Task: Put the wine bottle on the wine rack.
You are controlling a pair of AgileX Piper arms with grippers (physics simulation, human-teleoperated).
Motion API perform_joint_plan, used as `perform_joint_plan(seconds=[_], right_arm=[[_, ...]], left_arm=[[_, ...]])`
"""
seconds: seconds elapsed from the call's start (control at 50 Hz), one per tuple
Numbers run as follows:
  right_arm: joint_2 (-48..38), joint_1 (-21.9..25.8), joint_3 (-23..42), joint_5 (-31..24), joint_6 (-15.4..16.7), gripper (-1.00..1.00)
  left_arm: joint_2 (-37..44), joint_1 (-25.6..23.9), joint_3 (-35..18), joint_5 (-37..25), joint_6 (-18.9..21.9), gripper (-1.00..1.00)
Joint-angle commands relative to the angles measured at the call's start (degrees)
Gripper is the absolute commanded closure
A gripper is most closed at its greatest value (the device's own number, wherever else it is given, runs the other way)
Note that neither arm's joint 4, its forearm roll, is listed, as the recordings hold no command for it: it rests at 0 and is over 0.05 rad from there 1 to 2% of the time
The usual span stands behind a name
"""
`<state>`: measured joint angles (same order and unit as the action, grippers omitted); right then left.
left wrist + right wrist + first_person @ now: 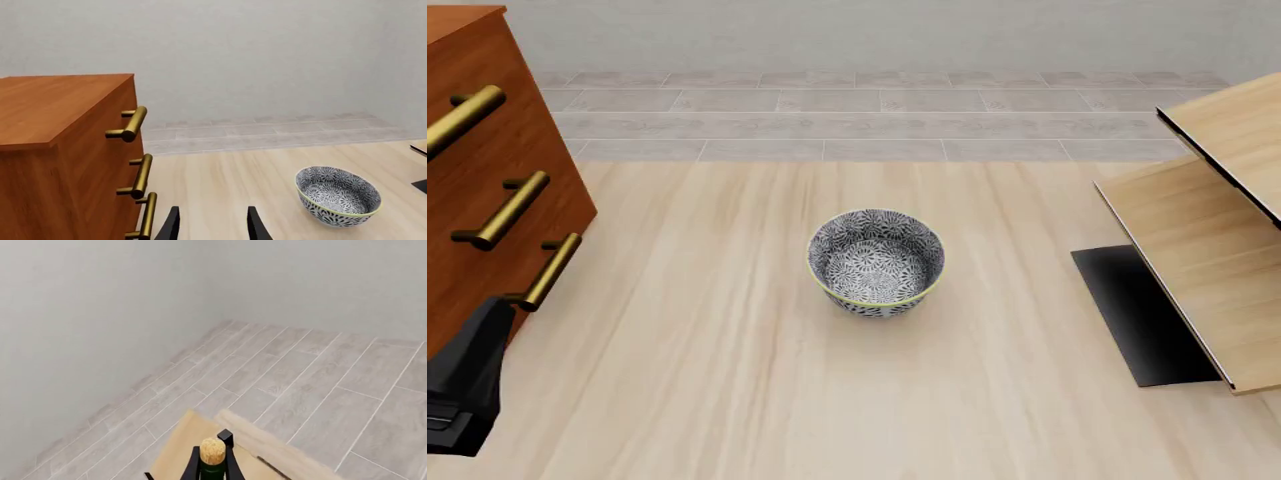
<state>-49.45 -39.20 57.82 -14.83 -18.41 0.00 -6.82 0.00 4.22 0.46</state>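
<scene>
My right tool (212,466) held the bottle (213,452) by its neck, high above the rack (1208,240); left tool (212,223) sat wide, idle. I judged a neck-only hold risky: the bottle could swing or slip on lowering.

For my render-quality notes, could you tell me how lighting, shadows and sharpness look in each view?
Front view: flat, even light, bowl casting almost no shadow, all sharp. Left wrist view: crisp throughout, soft sheen on the cabinet's brass handles. Right wrist view: sharp, no glare, wine bottle cropped at the frame edge.
</scene>
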Motion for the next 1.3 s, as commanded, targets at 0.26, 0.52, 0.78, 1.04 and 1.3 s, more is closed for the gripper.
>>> perform_joint_plan(seconds=[0.26,0.52,0.78,1.04,1.3], right_arm=[[-7.9,-3.5,-7.3,5.9,-0.5,1.0],[-11.1,-5.0,-8.1,8.6,0.2,1.0],[-13.9,-6.0,-8.6,10.8,0.7,1.0],[-16.5,-6.8,-8.5,12.3,1.7,1.0],[-17.2,-6.7,-8.1,12.4,2.0,1.0]], left_arm=[[0.0,-0.1,0.0,-0.1,0.3,-1.0],[0.0,0.2,0.0,-0.3,0.1,-1.0],[0.0,0.5,0.0,-0.4,0.0,-1.0],[0.0,0.9,0.0,-0.7,-0.2,-1.0],[0.0,1.3,0.0,-0.9,-0.4,-1.0]])
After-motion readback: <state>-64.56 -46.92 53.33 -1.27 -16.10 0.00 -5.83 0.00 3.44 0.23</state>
